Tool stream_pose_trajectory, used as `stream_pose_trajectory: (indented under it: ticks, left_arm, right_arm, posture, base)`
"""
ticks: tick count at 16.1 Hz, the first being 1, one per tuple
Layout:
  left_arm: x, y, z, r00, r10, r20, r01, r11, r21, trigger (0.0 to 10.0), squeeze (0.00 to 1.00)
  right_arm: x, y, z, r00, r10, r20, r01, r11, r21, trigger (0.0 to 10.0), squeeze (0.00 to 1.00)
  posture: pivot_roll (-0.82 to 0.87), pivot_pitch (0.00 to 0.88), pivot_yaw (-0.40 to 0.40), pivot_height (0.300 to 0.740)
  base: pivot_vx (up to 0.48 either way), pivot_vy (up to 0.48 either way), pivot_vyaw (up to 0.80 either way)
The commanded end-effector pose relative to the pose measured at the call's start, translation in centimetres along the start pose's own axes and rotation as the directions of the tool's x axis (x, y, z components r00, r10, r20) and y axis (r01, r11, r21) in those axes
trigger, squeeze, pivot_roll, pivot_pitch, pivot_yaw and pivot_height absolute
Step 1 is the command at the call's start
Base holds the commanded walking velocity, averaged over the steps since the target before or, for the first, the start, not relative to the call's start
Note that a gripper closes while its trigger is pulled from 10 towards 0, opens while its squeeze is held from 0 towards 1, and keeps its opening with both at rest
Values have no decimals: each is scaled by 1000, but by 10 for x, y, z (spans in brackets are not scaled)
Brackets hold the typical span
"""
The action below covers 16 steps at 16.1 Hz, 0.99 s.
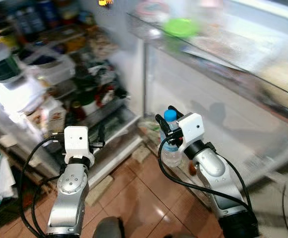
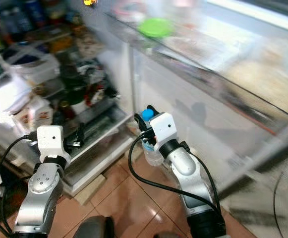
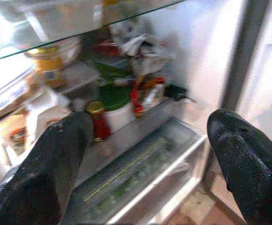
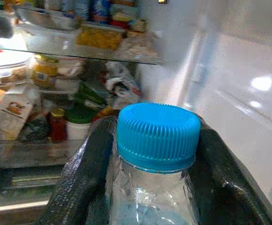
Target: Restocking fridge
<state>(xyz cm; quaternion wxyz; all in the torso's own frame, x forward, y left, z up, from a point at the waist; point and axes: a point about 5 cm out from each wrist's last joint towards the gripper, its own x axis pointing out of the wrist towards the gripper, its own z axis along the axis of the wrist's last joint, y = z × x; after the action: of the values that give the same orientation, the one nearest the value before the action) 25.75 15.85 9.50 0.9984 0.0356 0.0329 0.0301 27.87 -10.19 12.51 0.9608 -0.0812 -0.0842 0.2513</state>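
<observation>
My right gripper point(image 1: 167, 124) is shut on a clear water bottle point(image 1: 170, 148) with a blue cap point(image 4: 157, 135), held upright in front of the open fridge near the door's lower edge. Both black fingers point(image 4: 84, 173) press the bottle's neck. My left gripper point(image 1: 102, 135) is open and empty, pointing at the fridge's lower shelf point(image 3: 131, 131) and the crisper drawer point(image 3: 140, 173) beneath it. The fridge shelves point(image 1: 59, 59) are crowded with jars, containers and bags.
The open fridge door point(image 1: 223, 84) stretches across the right, with a green lid point(image 1: 179, 26) on its top rack. A gold-lidded jar point(image 3: 98, 123) and a green-lidded tub point(image 3: 114, 101) stand on the lower shelf. Brown tiled floor point(image 1: 139, 198) lies below.
</observation>
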Motion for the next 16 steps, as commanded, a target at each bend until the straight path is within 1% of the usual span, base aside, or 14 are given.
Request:
stream_pose_trajectory:
  ticks: [1,3,4,5,9,12,13,16]
  left_arm:
    - [0,2,-2,1000,8,-7,-8,1000,4,10000,0]
    - [0,1,-1,1000,2,-4,-2,1000,-2,10000,0]
    - [0,1,-1,1000,7,-5,-7,1000,-10,10000,0]
    - [0,1,-2,1000,3,-11,-3,1000,4,10000,0]
    - [0,1,-4,1000,-3,-23,3,1000,0,10000,0]
    - [-1,-2,-3,1000,-17,-19,17,1000,-17,10000,0]
    - [-1,-2,-3,1000,-22,-14,21,1000,-22,10000,0]
    - [0,-4,-1,1000,-21,-10,21,1000,-15,10000,0]
  right_arm:
    - [2,-2,6,999,-9,34,9,1000,-2,10000,0]
    - [1,-3,6,999,-12,32,12,1000,-4,10000,0]
    - [1,-3,6,999,-14,32,14,1000,-4,10000,0]
    - [1,-3,6,999,-15,32,16,1000,-5,10000,0]
    - [1,-6,6,999,-42,33,42,999,-7,10000,0]
    - [2,-9,6,998,-60,28,60,998,-3,10000,0]
    - [2,-9,5,998,-63,28,63,998,-1,10000,0]
    - [2,-9,6,997,-71,28,71,997,2,10000,0]
  posture:
    - [37,109,12,740]
    - [37,112,14,740]
    - [37,112,15,740]
    - [37,113,16,740]
    - [38,114,15,740]
    - [41,117,14,740]
    - [41,118,16,736]
    - [41,118,16,697]
  base:
    - [352,285,0]
    - [292,126,0]
    - [0,0,0]
    - [0,0,0]
    - [0,0,0]
    - [0,0,0]
    - [0,0,0]
    - [0,0,0]
